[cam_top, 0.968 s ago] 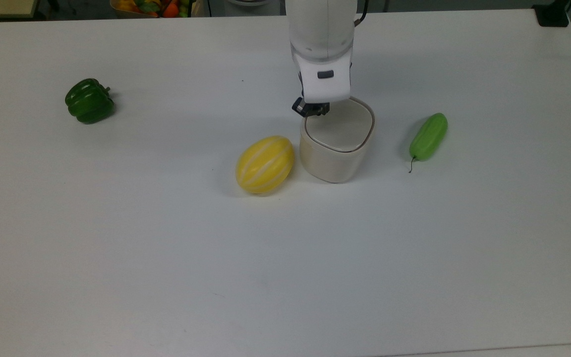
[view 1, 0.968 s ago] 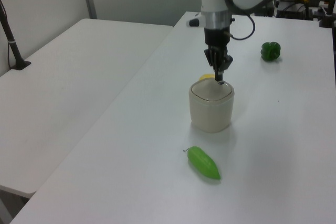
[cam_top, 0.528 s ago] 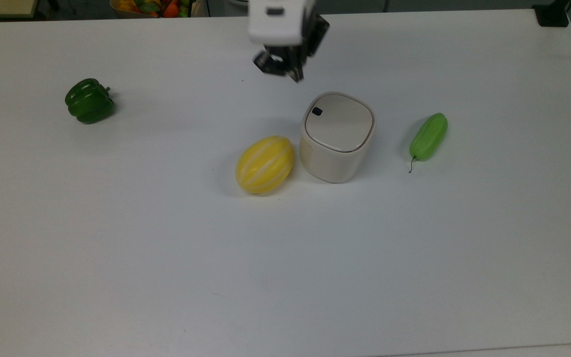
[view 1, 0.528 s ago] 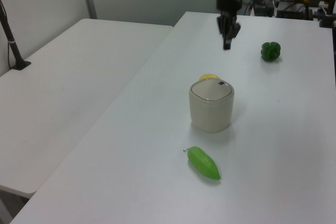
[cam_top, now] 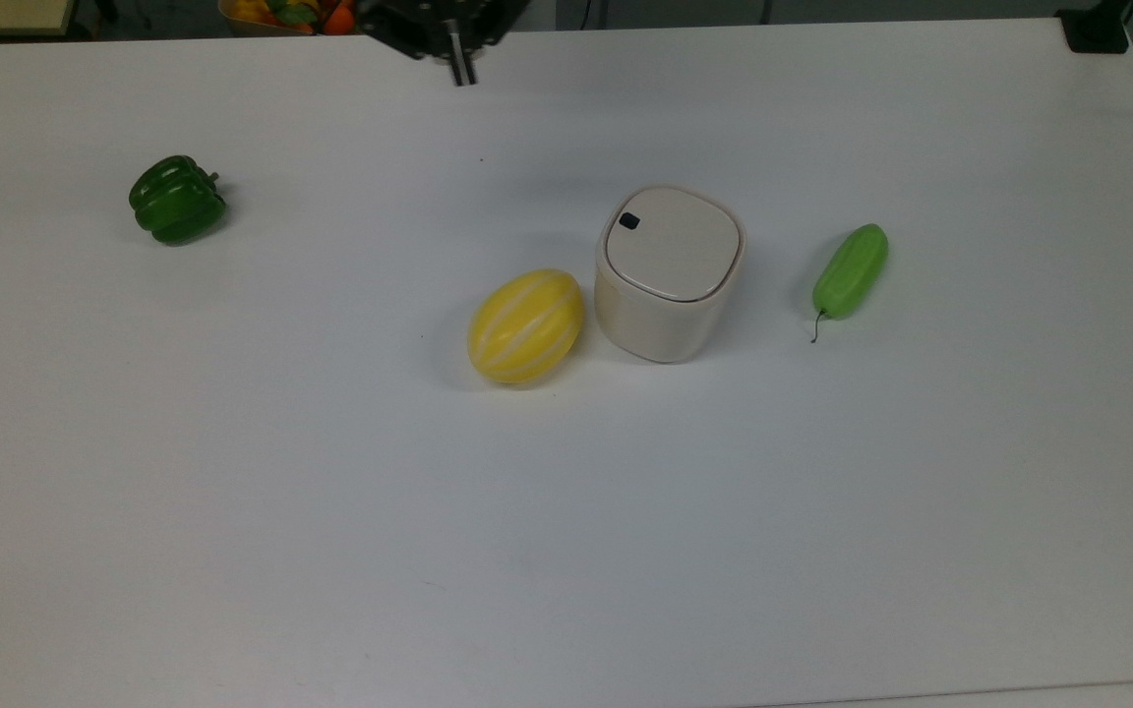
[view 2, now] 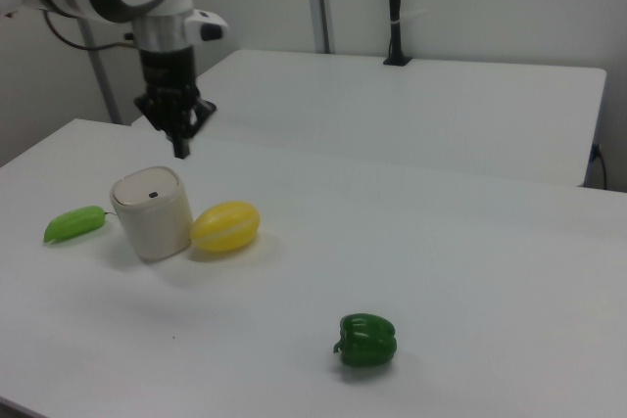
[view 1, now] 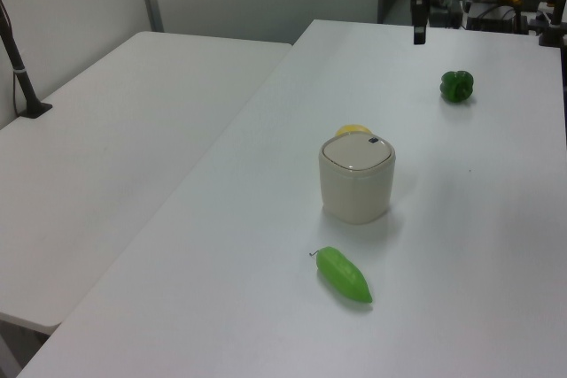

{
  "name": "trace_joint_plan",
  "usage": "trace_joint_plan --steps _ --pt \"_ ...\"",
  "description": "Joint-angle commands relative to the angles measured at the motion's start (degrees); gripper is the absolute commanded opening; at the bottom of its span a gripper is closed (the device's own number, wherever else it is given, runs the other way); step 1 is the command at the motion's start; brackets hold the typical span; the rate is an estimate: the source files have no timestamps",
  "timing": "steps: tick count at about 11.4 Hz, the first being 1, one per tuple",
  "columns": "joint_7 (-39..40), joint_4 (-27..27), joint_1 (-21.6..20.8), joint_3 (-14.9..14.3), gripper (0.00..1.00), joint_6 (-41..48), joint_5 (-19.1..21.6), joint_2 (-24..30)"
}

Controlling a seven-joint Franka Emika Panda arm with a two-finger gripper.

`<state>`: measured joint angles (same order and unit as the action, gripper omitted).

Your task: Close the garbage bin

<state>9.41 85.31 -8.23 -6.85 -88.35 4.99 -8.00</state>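
Four items on your bench (cam_top: pixel 232 492): bin (cam_top: pixel 667 273), lid flat down, mid-bench; melon (cam_top: pixel 525 325) just beside at its 8 o'clock in the top view; cucumber (cam_top: pixel 851 269); pepper (cam_top: pixel 177 200). Claw (view 2: pixel 180 149) raised clear, fingers together, empty.

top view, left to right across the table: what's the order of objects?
green bell pepper → yellow melon → garbage bin, lid down → light green cucumber. The gripper hangs at the top edge, between pepper and melon.
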Motion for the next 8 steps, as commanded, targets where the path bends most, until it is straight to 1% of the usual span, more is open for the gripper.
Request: trace_joint_plan --steps 1,2,4,6,8 --pt "-3.52 1.61 5.48 -0.27 1.0 1.16 -2.52 2.46" --pt "-3.61 1.61 6.98 -1.66 1.0 0.81 -2.53 3.51" --pt "-3.96 1.52 7.78 -3.34 1.0 1.25 -2.7 4.13" --pt "-3.96 1.35 9.72 -3.44 1.0 0.81 -3.84 4.84" --pt "-3.96 1.08 10.6 -4.05 1.0 1.16 -4.02 5.02"
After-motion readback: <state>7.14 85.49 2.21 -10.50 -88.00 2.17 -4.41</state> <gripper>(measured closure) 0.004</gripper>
